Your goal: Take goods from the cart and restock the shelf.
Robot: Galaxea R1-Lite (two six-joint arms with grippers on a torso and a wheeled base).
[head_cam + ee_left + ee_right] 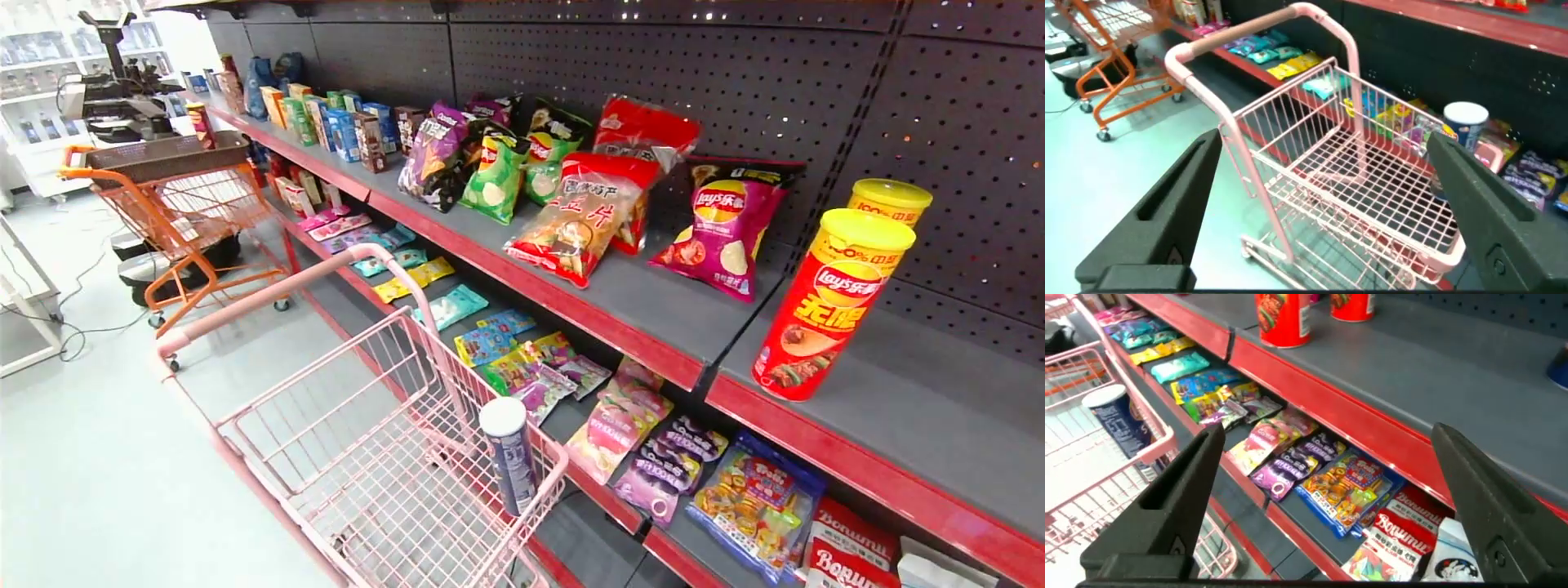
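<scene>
Starting the pick: the shelf (922,408) has room beside the red cans (824,310) at right, and the pink cart (326,363) near you holds one blue canister (508,453) upright against its right rim. Your left end effector (1321,143) and right end effector (1328,433) both gape empty; I'd close the left round that canister.

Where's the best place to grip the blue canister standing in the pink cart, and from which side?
Probably take the blue canister around its upper body, just under the white lid, coming from above: it stands upright in a corner of the pink cart, whose wire walls hem its lower part.
</scene>
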